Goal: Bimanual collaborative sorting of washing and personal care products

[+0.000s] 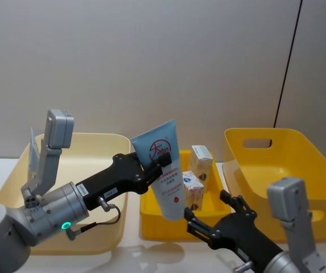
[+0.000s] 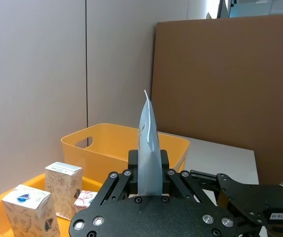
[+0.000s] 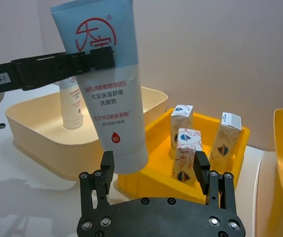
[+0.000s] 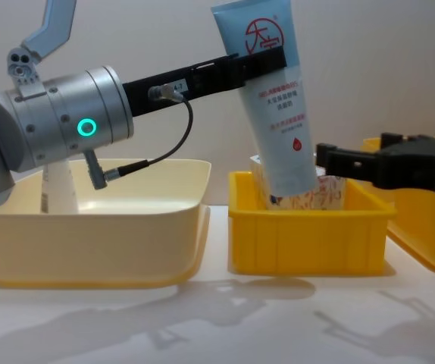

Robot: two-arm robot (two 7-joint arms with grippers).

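A tall light-blue squeeze tube [image 1: 162,170] with a red round logo hangs tilted, cap end down, over the small yellow bin [image 1: 151,219]. My left gripper [image 1: 157,162] is shut on the tube's upper half [image 4: 278,98]. Three small white cartons [image 3: 181,123] [image 3: 187,153] [image 3: 225,140] stand upright in that bin. My right gripper [image 1: 207,206] is open just in front of the bin. Its fingers [image 3: 107,165] reach toward the tube's lower end [image 3: 124,153] and hold nothing.
The cream tub [image 4: 89,243] on the left holds a standing white tube [image 4: 58,186]. A large yellow bin [image 1: 276,148] with a handle slot sits on the right. The white tabletop [image 4: 202,326] runs in front of all three containers.
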